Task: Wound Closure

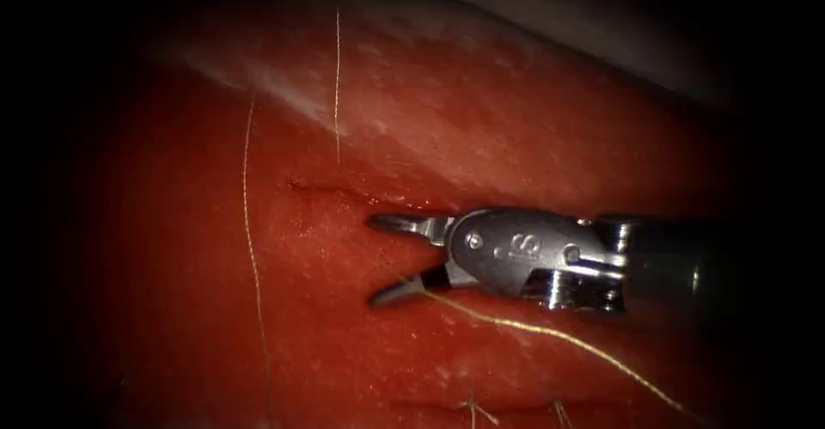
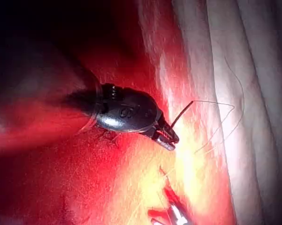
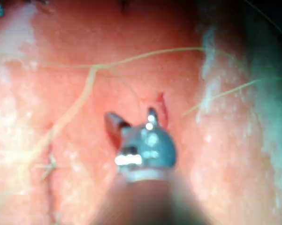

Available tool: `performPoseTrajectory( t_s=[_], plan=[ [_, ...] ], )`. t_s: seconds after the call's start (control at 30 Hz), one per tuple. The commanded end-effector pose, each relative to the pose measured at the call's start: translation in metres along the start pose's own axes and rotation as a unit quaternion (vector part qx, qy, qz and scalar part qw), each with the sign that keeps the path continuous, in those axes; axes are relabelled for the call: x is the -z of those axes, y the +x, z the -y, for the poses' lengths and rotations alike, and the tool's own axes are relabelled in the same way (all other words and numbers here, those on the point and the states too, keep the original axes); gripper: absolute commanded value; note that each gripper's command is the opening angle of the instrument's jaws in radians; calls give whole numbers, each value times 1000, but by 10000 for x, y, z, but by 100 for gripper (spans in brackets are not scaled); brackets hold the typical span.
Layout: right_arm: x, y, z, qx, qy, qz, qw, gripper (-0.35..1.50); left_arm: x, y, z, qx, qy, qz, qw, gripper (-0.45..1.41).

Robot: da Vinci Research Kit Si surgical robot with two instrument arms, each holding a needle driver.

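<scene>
Red, glistening pork tissue (image 1: 344, 326) lies under the right tool (image 1: 382, 257), jaws spread wide and empty, poised near the short cut (image 1: 344, 193) and golden thread (image 1: 533, 330); the left tool (image 2: 171, 136) grips a dark curved needle (image 2: 183, 114)

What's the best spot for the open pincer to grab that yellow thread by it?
Probably the thread stretch beside the lower jaw, coming down from above with jaws astride it: it is raised off the tissue. The right pincer is open, holding nothing; the left pincer holds the needle by one end, seemingly not in tissue.
</scene>
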Motion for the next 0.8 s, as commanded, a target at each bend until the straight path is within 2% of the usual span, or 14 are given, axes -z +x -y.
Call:
performPoseTrajectory(
  t_s=[0.03,0.13,0.17,0.2,0.27,0.4,0.5,0.6,0.7,0.8],
  plan=[
    [-15,2,-3,0,-3,-3,1000,116,-6,-6,-1,1,-2,0,1000,-35],
    [-25,-2,-3,3,1,-6,1000,73,-6,-6,-1,1,-2,0,1000,-35],
    [-25,-2,-3,3,1,-6,1000,73,-6,-6,-1,1,-2,0,1000,-35],
    [-26,-3,-2,4,3,-6,1000,62,-6,-6,-1,1,-2,0,1000,-35],
    [-25,-7,2,7,31,-13,999,-35,-6,-7,-1,1,-2,0,1000,-35],
    [-18,-6,5,7,21,-2,1000,-35,-6,-7,0,1,-2,0,1000,-35],
    [2,-1,19,7,28,5,1000,-35,-6,-9,1,3,-2,0,1000,-35],
    [19,9,40,8,39,5,999,-35,-6,-10,2,3,-2,0,1000,-35],
    [40,29,75,9,62,2,998,-35,-7,-12,3,5,-1,0,1000,-35],
    [44,39,92,8,67,1,998,-35,-8,-12,2,5,0,0,1000,-35]
  ],
)
